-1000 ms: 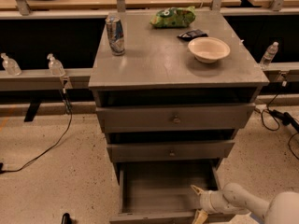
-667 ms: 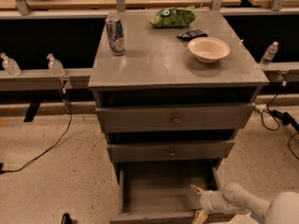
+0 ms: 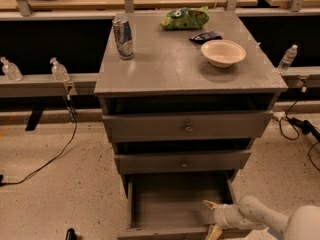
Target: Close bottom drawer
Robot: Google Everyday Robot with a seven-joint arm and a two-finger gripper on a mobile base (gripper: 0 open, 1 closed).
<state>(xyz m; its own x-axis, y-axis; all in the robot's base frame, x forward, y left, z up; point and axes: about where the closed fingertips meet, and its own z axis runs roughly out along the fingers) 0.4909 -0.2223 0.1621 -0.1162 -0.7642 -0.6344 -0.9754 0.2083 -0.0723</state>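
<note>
The grey cabinet has three drawers. The bottom drawer (image 3: pixel 160 204) is pulled far out, its empty grey inside showing and its front panel (image 3: pixel 165 232) at the lower edge of the camera view. My gripper (image 3: pixel 212 218) comes in from the lower right on a white arm. Its pale fingers (image 3: pixel 210 204) straddle the drawer's right front corner, one over the drawer's inside and one by the front panel. The fingers stand apart and hold nothing.
The top drawer (image 3: pixel 187 126) and middle drawer (image 3: pixel 182 161) sit slightly out. On the cabinet top (image 3: pixel 165 64) are a can (image 3: pixel 123 37), a green chip bag (image 3: pixel 184 18), a dark packet (image 3: pixel 205 36) and a white bowl (image 3: pixel 223 52). Cables (image 3: pixel 45 159) lie on the floor both sides.
</note>
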